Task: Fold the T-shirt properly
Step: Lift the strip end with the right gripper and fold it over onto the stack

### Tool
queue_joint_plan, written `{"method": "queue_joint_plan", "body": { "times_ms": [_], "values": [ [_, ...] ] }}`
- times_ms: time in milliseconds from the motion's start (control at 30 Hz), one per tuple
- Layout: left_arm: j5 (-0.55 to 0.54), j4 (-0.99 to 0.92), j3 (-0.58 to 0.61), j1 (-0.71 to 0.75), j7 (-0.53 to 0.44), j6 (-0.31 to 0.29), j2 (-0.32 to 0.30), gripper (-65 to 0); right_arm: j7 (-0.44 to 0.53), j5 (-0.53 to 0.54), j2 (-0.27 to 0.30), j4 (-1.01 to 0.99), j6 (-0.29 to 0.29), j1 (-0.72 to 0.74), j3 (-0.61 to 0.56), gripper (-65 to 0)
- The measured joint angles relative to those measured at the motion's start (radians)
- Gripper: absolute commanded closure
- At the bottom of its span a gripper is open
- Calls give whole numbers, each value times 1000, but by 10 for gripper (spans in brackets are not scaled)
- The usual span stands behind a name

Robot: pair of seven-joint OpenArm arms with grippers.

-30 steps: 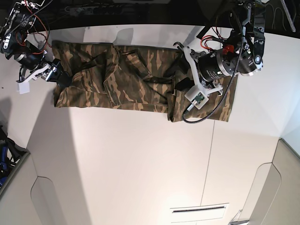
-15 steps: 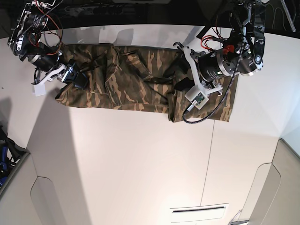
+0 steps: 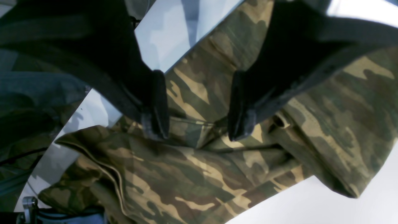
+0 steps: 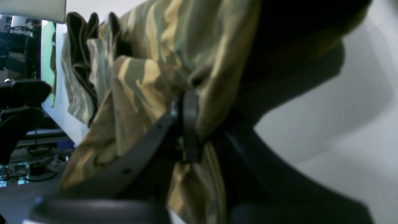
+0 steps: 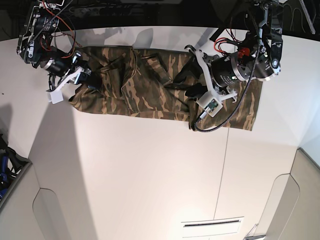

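Though spread as a rumpled band along the far side of the tabletop (image 5: pixel 150 175), showed the T-shirt (image 5: pixel 150 97) nowhere near a neat fold. Found the right end effector (image 4: pixel 186 124) pinching a bunched edge of cloth at one end. Found the left end effector (image 3: pixel 196 105) spread over wrinkled cloth, gripping nothing. Judged most folding and smoothing left to do.

The base view is evenly bright, with a soft glare patch low on the smooth white tabletop (image 5: pixel 150 190) and grey shadows falling beside both arms. Its corners bow outward with wide-angle distortion. In the left wrist view the camouflage-print cloth T-shirt (image 3: pixel 217 174) is fairly sharp, while the dark fingers at the top are underexposed. The right wrist view is dim and blurred, foreground parts nearly black.
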Motion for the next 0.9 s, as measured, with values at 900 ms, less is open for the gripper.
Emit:
{"method": "queue_joint_plan", "body": {
  "times_ms": [900],
  "values": [
    [-132, -93, -180, 124, 6, 4, -61, -333, -114, 135, 386, 2, 0, 219, 143, 0]
  ]
}}
